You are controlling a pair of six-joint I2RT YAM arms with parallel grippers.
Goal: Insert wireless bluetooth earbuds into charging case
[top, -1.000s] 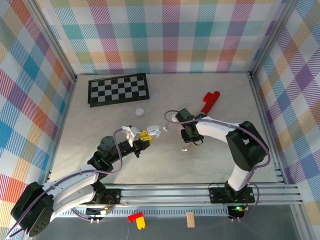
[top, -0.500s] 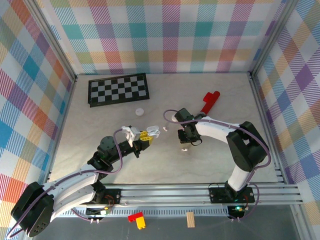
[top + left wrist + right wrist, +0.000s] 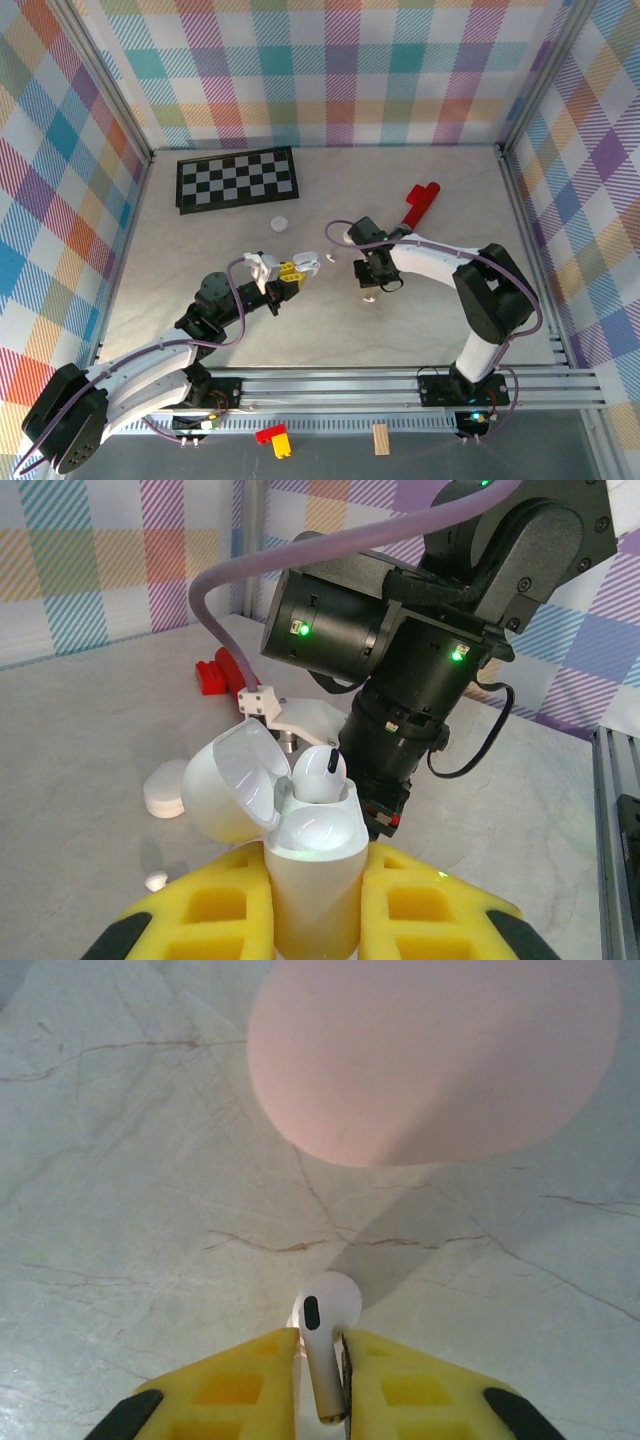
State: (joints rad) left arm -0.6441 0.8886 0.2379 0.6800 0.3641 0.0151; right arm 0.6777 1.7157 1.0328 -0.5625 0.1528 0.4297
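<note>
At the right gripper (image 3: 320,1385), an earbud (image 3: 326,1325) was pinched by its stem over the table (image 3: 120,1160), near a pink shape (image 3: 430,1060). The open charging case (image 3: 305,855), a second earbud (image 3: 320,775) seated in it, was clamped by the left gripper (image 3: 310,915). Stem-down alignment over the case was advised before release.

**Hidden and Unclear Parts Around the Open Charging Case**

The base of the open charging case (image 3: 310,830) is covered by the left gripper's (image 3: 312,895) yellow pads (image 3: 225,910) and cut off at the bottom edge. Left of the case, a white disc (image 3: 163,790) is partly hidden behind the lid (image 3: 235,780). Right of the case, an earbud's (image 3: 327,1305) stem end is buried between the right gripper's (image 3: 322,1365) pads, a blurred pink shape (image 3: 430,1050) is cropped, and a white speck (image 3: 367,297) cannot be identified.
</note>
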